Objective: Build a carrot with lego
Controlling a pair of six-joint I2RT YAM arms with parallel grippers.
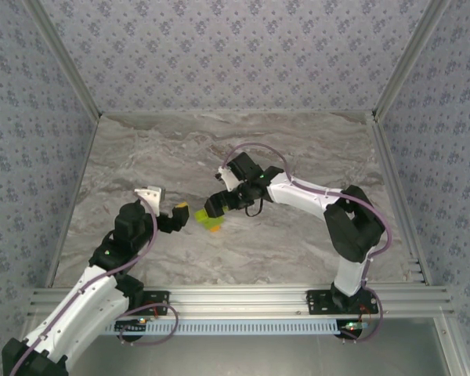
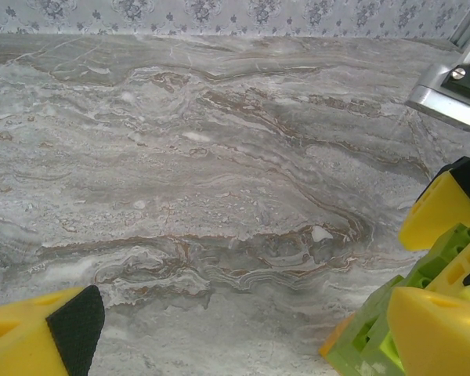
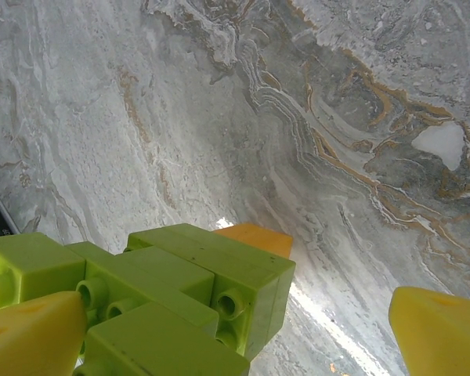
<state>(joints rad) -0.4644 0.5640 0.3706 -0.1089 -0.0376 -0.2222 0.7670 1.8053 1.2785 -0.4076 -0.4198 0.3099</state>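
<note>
1. The carrot (image 1: 212, 223) was near the middle of the table (image 1: 313, 157), between the two claws, just under the tip of the right one. It looked to be lying on the table, though that could not be told for sure.
2. It appeared close to finished. In the right wrist view the green bricks (image 3: 196, 274) sat joined in one clump, with the orange brick (image 3: 254, 237) poking out behind them.
3. No loose bricks could be seen on the table from above, so probably little was left beyond a last press or a check. Whether every brick was pushed fully home could not be judged.
4. Count of bricks: one orange. At least three green could be told apart, but the exact number was unclear because they overlapped.
5. The right claw (image 1: 214, 207) stood wide open, gripping nothing. The clump was against one finger, with a clear gap to the other.
6. The left claw (image 1: 180, 215) also stood wide open and empty, with the carrot just beside one finger.
7. Count of the rest: two arms, two claws, one table.
</note>
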